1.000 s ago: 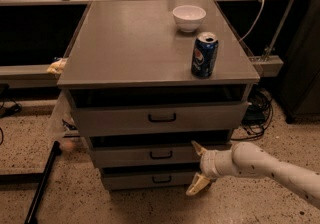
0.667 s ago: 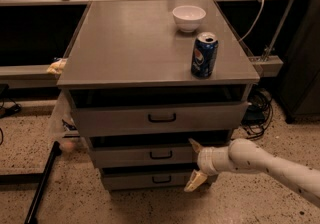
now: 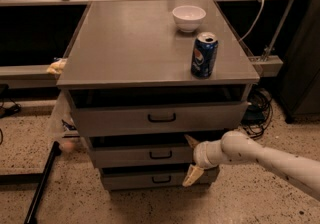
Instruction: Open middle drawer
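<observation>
Speckled floor (image 3: 30, 143), dim workshop setting; grey metal cabinet with three stacked drawers at centre.

1. Gripper (image 3: 192, 158): at the right end of the middle drawer's front. Jaws apart, pale yellow fingertips (image 3: 191, 141) spread one above the other; upper tip near the top edge of that front, lower tip down against the bottom drawer's front. Nothing held between them.
2. Arm (image 3: 270, 159): white, speckled, entering from the lower right edge.
3. Middle drawer (image 3: 130, 156): second of three, flat grey front, dark gap above it. Small black bar handle (image 3: 160, 155) just left of the gripper, not touched.
4. Bottom drawer (image 3: 135, 180): lowest, narrow front, own small handle.
5. Top drawer (image 3: 115, 118): tallest front, black handle centred.
6. Worktop (image 3: 130, 43): flat grey cabinet top.
7. Blue soda can (image 3: 204, 55): upright, near the worktop's right front corner.
8. White bowl (image 3: 189, 17): upright, behind the can, well apart from it.
9. Black pole (image 3: 42, 183): lying slantwise on the floor, left of the cabinet.
10. Cables (image 3: 257, 113): bundled on the floor at right.
</observation>
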`<move>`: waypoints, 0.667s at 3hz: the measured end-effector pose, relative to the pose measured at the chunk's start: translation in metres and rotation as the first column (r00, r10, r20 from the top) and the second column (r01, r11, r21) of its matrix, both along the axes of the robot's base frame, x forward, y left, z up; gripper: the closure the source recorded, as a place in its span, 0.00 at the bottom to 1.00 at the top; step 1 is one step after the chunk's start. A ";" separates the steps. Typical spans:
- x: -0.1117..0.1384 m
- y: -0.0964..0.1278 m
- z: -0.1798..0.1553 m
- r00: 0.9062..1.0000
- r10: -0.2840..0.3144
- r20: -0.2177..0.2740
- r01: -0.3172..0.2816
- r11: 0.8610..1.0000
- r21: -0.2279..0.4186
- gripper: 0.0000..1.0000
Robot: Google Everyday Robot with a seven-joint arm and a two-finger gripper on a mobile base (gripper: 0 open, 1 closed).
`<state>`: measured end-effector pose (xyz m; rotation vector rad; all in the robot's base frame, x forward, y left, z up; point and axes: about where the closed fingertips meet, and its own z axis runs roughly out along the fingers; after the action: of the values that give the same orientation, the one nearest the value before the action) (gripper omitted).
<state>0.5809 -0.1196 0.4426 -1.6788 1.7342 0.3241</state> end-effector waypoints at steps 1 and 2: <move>0.008 -0.001 -0.005 1.000 0.014 -0.007 -0.015 0.999 -0.041 0.00; 0.013 -0.004 -0.016 0.999 0.031 -0.032 -0.034 0.995 -0.091 0.00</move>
<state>0.5935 -0.1231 0.4264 -1.7770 1.7697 0.2907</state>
